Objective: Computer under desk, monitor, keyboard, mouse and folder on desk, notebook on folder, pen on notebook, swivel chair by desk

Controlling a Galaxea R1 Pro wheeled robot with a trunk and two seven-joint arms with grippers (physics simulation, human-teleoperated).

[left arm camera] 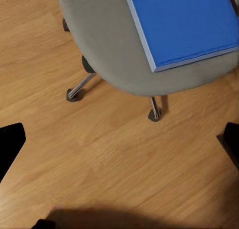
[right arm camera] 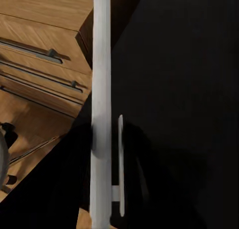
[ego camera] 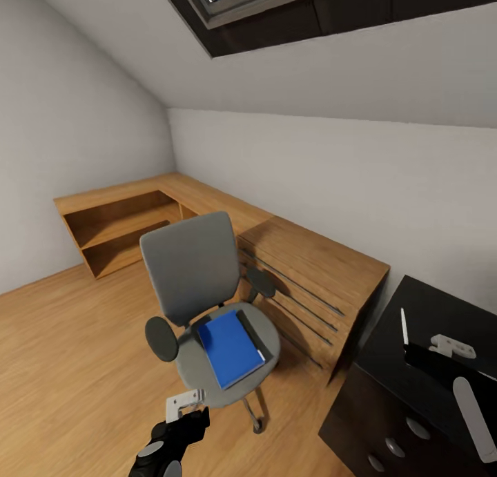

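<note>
Left gripper (ego camera: 185,404), black fingers with a white bracket, low in the head view: jaws spread wide and empty, hanging over bare wood floor (left arm camera: 114,159) just short of the chair's seat edge.

Long black desk with silver-knobbed drawers (ego camera: 386,366): at the robot's right, just beside an oak drawer chest (ego camera: 314,270); an oak shelf unit (ego camera: 117,221) runs along the far wall.

Grey padded swivel chair with black armrests and chrome star base (ego camera: 190,266): standing beside the oak chest, near the desk, not yet drawn up to it.

Flat bright blue folder with white edges (ego camera: 230,348): lying flat on the chair seat, a dark thin item (ego camera: 251,333) touching its right edge.

Right gripper (ego camera: 452,356): over the black desk top, grip state cannot be told.

Thin whitish pen (ego camera: 404,326): at the right gripper; whether held or resting on the desk is unclear.

Step in hand, by judgement: fetching the folder from the chair. Next move calls for advancing the left gripper over the seat and taking the folder's near edge.
</note>
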